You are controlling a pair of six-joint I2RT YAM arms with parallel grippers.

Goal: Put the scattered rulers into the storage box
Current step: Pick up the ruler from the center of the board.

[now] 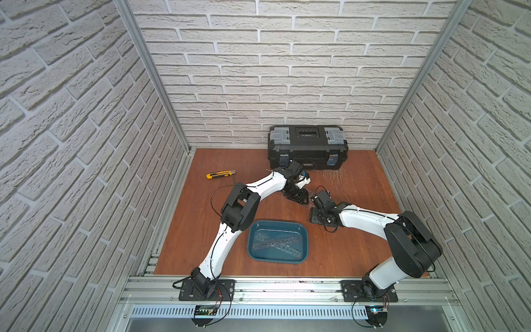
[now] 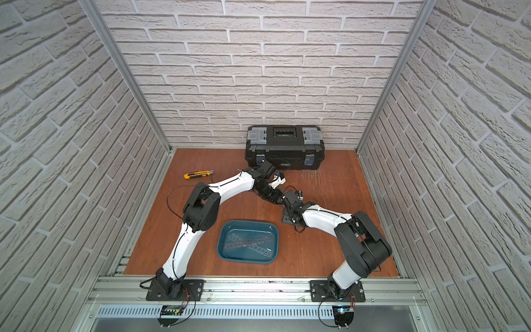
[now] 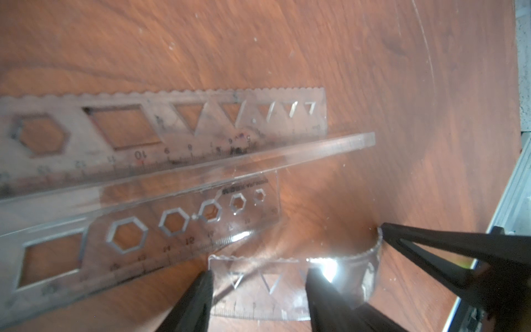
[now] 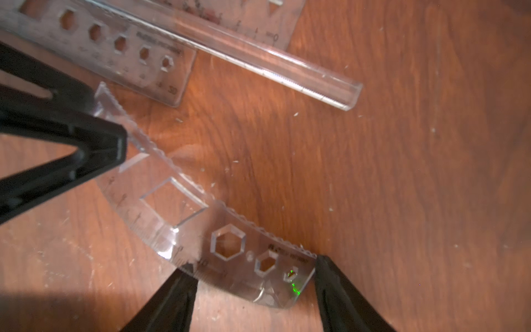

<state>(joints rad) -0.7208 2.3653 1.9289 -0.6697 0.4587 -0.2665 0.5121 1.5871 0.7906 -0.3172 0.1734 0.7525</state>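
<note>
By the tabletop's (image 1: pixel 344 258) front edge, the teal storage tray (image 1: pixel 275 222) holds rulers (image 1: pixel 280 244). At centre, the right end effector (image 4: pixel 253 267) pinches a bowed stencil ruler (image 4: pixel 143 215). The left end effector (image 3: pixel 258 273) straddles its end, grip unclear. Pickup underway; next, lift trayward.

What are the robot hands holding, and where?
One clear ruler: right gripper grips its hexagon end, edge to edge; left gripper rests fingertips on its triangle end, grip unclear.

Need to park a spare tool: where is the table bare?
Bare wood: both back corners beside the black plastic toolbox, the left one behind the yellow utility knife; also between the teal rectangular plastic tray and the right arm's base. Crowded: the middle, where both arms meet over clear plastic rulers.
</note>
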